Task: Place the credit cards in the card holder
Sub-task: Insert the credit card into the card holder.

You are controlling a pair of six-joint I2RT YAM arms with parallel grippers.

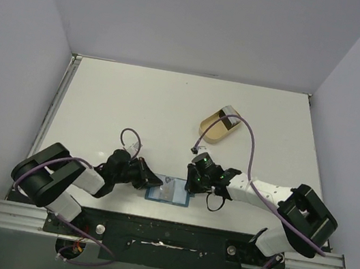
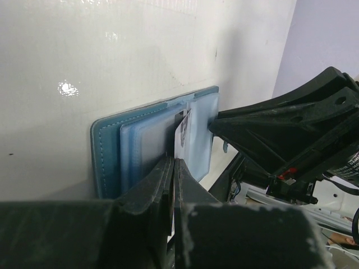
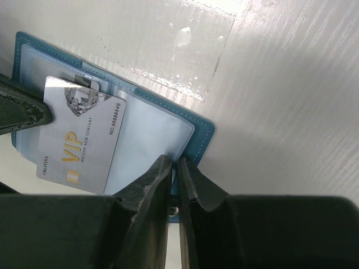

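Blue card holder (image 3: 151, 126) lies open on tabletop (image 1: 136, 106), btw. both end effectors. Its right edge is clamped in right end effector (image 3: 175, 163). The left end effector (image 2: 173, 163) is pinched on edge of silver VIP credit card (image 3: 81, 134), which lies over holder's clear pocket. Tan dish (image 1: 208, 132) is well beyond right one.

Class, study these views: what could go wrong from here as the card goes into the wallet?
The credit card lies tilted across the card holder, so pushing may jam or bend it. The left claw seems to pinch only its edge; it might slip free. The right claw holds just the holder's edge, which may shift.
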